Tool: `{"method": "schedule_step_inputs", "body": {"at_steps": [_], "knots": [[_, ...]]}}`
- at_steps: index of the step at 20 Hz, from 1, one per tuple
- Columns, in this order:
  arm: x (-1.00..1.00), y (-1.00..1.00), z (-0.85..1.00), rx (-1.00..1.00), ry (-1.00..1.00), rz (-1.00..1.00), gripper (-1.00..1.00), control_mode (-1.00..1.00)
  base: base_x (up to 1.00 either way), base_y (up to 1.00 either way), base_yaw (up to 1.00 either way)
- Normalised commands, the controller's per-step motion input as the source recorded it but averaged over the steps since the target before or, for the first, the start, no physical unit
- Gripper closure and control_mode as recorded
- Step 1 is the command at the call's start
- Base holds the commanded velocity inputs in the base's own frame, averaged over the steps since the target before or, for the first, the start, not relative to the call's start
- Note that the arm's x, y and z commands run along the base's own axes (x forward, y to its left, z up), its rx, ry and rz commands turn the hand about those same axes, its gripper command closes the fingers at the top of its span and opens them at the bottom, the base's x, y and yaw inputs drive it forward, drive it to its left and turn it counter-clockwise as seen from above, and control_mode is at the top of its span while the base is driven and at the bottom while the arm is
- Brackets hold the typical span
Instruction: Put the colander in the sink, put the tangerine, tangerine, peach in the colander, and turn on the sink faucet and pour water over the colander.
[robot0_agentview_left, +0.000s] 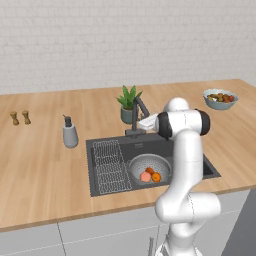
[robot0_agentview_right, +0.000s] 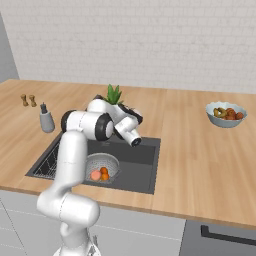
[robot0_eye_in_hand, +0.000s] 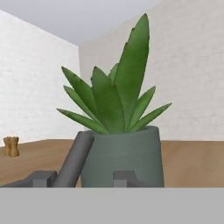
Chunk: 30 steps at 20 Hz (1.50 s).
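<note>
The colander sits in the sink, right of the wire rack, and also shows in the right base view. Inside it lie the peach and two tangerines. My gripper is up at the sink faucet, behind the basin. In the hand view the faucet's slanted grey bar rises between my fingertips, close to the left one, with a gap to the right one; whether the gripper grips it is unclear. No water is in view.
A potted plant stands right behind the faucet. A grey soap dispenser is left of the sink, and two small shakers are far left. A bowl of mixed fruit is at the back right.
</note>
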Motion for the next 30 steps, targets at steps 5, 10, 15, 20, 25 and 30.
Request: {"method": "schedule_step_inputs", "body": {"at_steps": [5, 10, 15, 20, 25, 30], "knots": [[0.07, -0.54, -0.37, 0.0, 0.0, -0.1, 1.0, -1.0, 0.0, 0.0, 0.0], [0.23, -0.64, -0.32, 0.0, 0.0, -0.08, 1.0, -1.0, 0.0, 0.0, 0.0], [0.24, -0.72, -0.32, 0.0, 0.0, -0.06, 1.0, -1.0, 0.0, 0.0, 0.0], [0.18, -0.8, -0.37, 0.0, 0.0, -0.03, 1.0, -1.0, 0.0, 0.0, 0.0], [0.17, -0.81, -0.37, 0.0, 0.0, -0.01, 1.0, -1.0, 0.0, 0.0, 0.0], [0.13, -0.78, -0.33, 0.0, 0.0, 0.0, 1.0, -1.0, 0.0, 0.0, 0.0]]}}
